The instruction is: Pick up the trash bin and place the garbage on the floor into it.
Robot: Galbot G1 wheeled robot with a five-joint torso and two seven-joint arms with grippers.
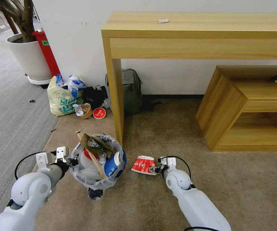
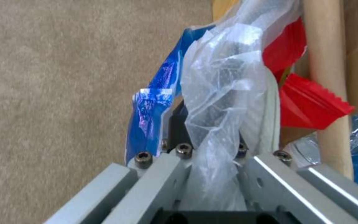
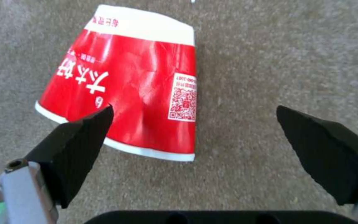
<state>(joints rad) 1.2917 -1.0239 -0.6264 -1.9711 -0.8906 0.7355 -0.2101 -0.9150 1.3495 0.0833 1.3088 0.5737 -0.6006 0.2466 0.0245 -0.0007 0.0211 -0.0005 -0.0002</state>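
A beige carpeted floor (image 1: 241, 186) is stretching out in front of a tall light-wood table (image 1: 196, 29) and a low wooden shelf unit (image 1: 241, 106) against a white wall. At lower left, the left claw (image 1: 70, 161) is gripping the rim of the trash bin (image 1: 96, 179), its fingers closed on the bin's crinkly clear plastic liner (image 2: 220, 102). The small round black bin is sitting just beside the table leg, crammed full: a cardboard scrap (image 1: 91, 142) and a wooden stick (image 1: 91, 154) are poking out of the top, and a blue-and-white paper cup (image 1: 112, 164) is lying against the near rim. In the left wrist view, a red wrapper (image 2: 307, 102) is showing next to the stick.

Just beside the bin on its right, a flattened red-and-white paper cup (image 1: 143, 165) is lying on the carpet. The right claw (image 1: 156, 169) is hovering low at the cup's edge, its two black fingers (image 3: 79, 146) spread wide apart, one over the cup's rim and the other over bare carpet, holding nothing.
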